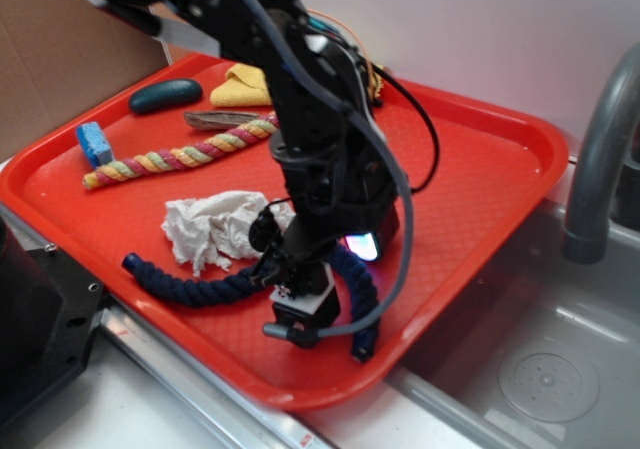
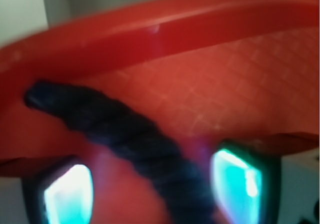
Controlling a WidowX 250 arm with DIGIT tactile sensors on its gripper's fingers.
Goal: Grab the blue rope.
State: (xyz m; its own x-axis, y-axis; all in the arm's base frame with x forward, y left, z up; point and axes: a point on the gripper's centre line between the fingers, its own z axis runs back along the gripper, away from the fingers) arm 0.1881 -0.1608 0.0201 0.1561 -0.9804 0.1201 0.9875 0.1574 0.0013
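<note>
The blue rope [image 1: 190, 287] is thick, dark navy and twisted. It lies along the near edge of the red tray [image 1: 480, 169], passes under my arm and bends down to a bound end at the right. My gripper [image 1: 318, 261] is lowered over the rope's right part. In the wrist view the blue rope [image 2: 125, 129] runs diagonally between the two glowing cyan pads [image 2: 235, 181], with red tray [image 2: 225, 99] showing on either side of it. My gripper [image 2: 152, 189] is open and straddles the rope. The arm hides the spot where the fingers meet the rope in the exterior view.
Farther back on the tray lie a crumpled white tissue [image 1: 215, 227], a pink-yellow-green striped rope [image 1: 180, 157], a light-blue block [image 1: 96, 144], a dark teal oval [image 1: 165, 95] and a yellow cloth [image 1: 243, 87]. A grey faucet [image 1: 600, 159] and metal sink stand to the right, cardboard [image 1: 50, 49] at back left.
</note>
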